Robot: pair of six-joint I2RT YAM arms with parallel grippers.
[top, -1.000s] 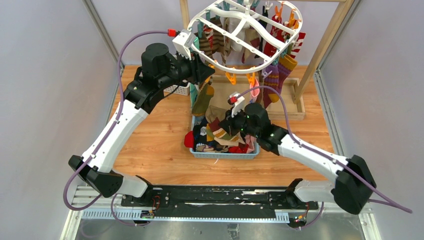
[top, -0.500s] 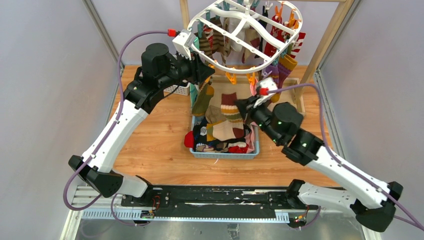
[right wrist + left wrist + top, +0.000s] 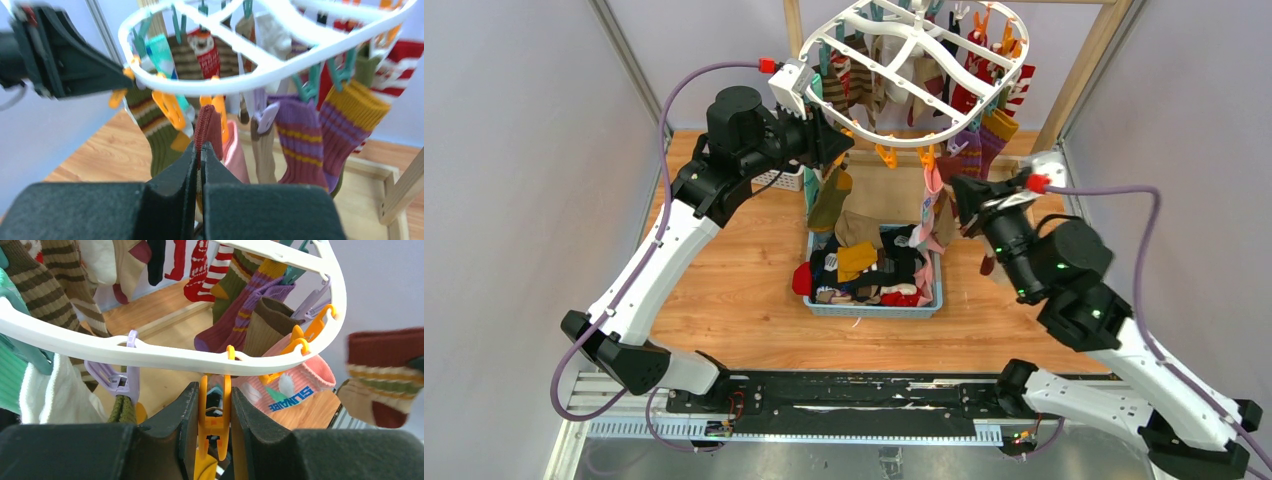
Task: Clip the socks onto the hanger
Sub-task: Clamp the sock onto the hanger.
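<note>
The left hand (image 3: 214,407) is pressed together on an orange clothespin (image 3: 215,422) that hangs from the near rim of the white hanger (image 3: 150,352), one finger on each side of the pin. How far the pin's mouth is opened cannot be told. A firm squeeze is judged necessary, so that the mouth is fully parted before anything is fed in. Just to the right a pink lettered sock (image 3: 295,385) is already clipped and is best left undisturbed. Further right, near the pin but not touching it, a maroon-cuffed striped sock (image 3: 385,372) is held up in the air below the rim. It is pinched just under the cuff by the right hand (image 3: 200,152), with the cuff edge standing clear above the fingertips. That free edge should be carried leftward, edge-on, into the pin's mouth. The left squeeze is best eased off first, and the right pinch let go only once the pin is seen to bite.
</note>
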